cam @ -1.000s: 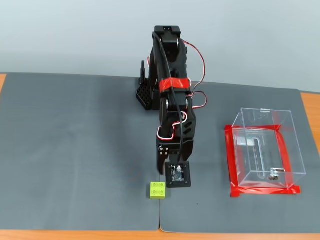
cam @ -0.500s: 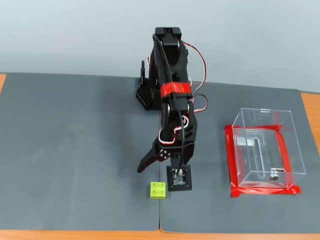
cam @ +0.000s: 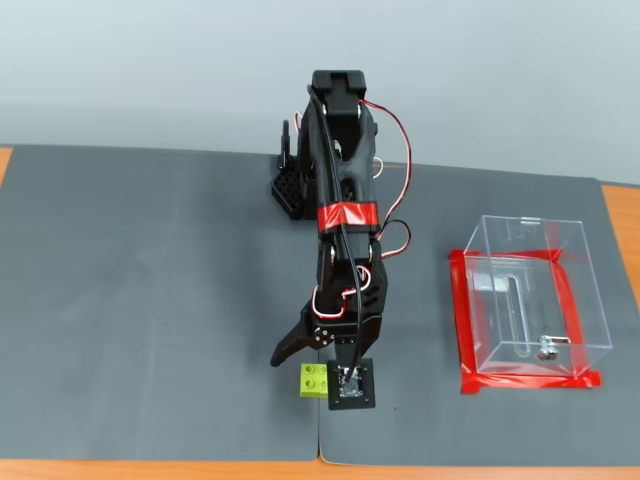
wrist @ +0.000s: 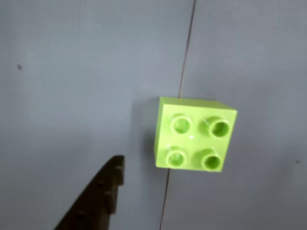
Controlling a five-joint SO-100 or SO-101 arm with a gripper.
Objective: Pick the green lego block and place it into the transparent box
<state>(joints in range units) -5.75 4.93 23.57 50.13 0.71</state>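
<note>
The green lego block (wrist: 194, 135) is smooth, slightly glossy plastic. It sits on a matt grey mat (cam: 150, 300) with a fine, cloth-like grain, over a wooden desk (cam: 620, 215). The transparent box (cam: 530, 285) is clear, shiny plastic, edged with glossy red tape (cam: 467, 330). The pincer (cam: 305, 365) is matt black plastic.

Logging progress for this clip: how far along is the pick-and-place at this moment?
Early stage. Done: the gripper is open and positioned over the green lego block. In hand: nothing yet; in the wrist view the block sits studs-up on the mat seam, with one finger apart from it. Left: closing on the block, lifting it and carrying it to the transparent box, which holds no block.
</note>
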